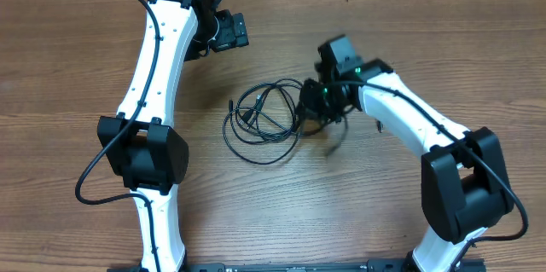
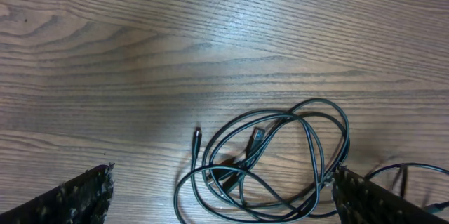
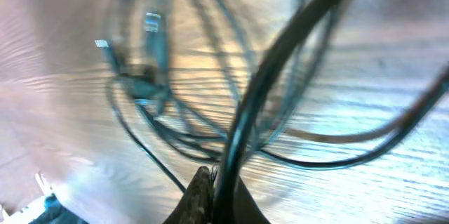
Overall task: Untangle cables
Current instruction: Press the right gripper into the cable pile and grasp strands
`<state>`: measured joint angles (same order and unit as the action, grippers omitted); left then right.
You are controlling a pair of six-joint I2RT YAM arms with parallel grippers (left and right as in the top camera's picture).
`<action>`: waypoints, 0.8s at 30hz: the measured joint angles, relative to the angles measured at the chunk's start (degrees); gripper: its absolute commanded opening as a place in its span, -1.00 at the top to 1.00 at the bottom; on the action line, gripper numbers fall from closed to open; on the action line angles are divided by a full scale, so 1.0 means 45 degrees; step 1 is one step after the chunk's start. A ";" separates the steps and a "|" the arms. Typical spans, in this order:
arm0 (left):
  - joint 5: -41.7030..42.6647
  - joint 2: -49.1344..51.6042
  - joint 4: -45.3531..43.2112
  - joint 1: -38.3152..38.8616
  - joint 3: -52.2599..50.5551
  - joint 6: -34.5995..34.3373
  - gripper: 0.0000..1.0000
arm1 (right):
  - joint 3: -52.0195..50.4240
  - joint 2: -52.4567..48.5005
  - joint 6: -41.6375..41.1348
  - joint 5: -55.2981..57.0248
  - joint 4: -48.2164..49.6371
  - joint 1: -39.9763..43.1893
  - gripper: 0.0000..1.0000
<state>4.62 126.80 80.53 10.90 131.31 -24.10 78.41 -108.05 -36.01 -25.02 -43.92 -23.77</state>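
the cables lie in a loose coil at the centre of the overhead frame. thin, light and limp, they likely drag along together when pulled; a plug end offers the firmest hold. the right gripper, at the coil's right edge, seems pinched on one strand, though that view is blurred. the left gripper hangs at upper left, fingers spread, empty.

No text, label or number is being shown legibly. Nothing readable is being carried by the cables or the table.
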 measured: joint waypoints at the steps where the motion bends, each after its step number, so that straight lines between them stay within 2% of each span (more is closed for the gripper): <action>1: 0.0000 0.0000 0.0000 0.0000 0.0000 0.0000 -1.00 | 0.0257 0.0000 0.0267 0.0000 0.0000 -0.0039 0.84; 2: 0.0000 0.0000 0.0000 0.0000 0.0000 0.0000 -0.99 | 0.0442 0.0000 0.0539 0.0010 0.0112 -0.0087 0.73; 3: 0.0000 0.0000 0.0000 0.0000 0.0000 0.0005 -0.99 | 0.0588 0.0000 0.0928 0.0029 0.0301 -0.0175 0.48; 4: 0.0000 0.0000 0.0000 0.0000 0.0000 0.0005 -0.99 | 0.0646 0.0000 0.1190 0.0034 0.0379 -0.0257 0.43; 8: 0.0000 0.0000 0.0000 0.0000 0.0000 0.0005 -0.99 | 0.0656 0.0000 0.2195 0.0049 0.0374 -0.0534 0.54; 10: 0.0000 0.0000 0.0000 0.0000 0.0000 0.0000 -0.99 | 0.0656 0.0000 0.2647 0.0034 0.0495 -0.0563 0.66; 16: 0.0000 0.0000 0.0000 0.0000 0.0000 0.0005 -0.99 | 0.0656 0.0000 0.5775 0.0092 0.0505 -0.0563 0.65; 18: 0.0000 0.0000 0.0000 0.0000 0.0000 0.0005 -0.99 | 0.0656 0.0000 0.6839 0.0107 0.0359 -0.0583 0.56; 19: 0.0000 0.0000 0.0000 0.0000 0.0000 0.0000 -0.99 | 0.0656 0.0000 0.7257 0.0185 0.0311 -0.0612 0.40; 21: 0.0000 0.0000 0.0000 0.0000 0.0000 0.0000 -0.99 | 0.0651 0.0000 0.7844 0.0510 0.0243 -0.0709 0.23; 24: 0.0000 0.0000 0.0000 0.0000 0.0000 0.0000 -0.99 | 0.0651 0.0000 0.8359 0.0850 0.0238 -0.0908 0.12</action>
<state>4.62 126.80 80.53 10.90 131.31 -24.10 81.34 -108.05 1.61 -21.19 -42.85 -27.86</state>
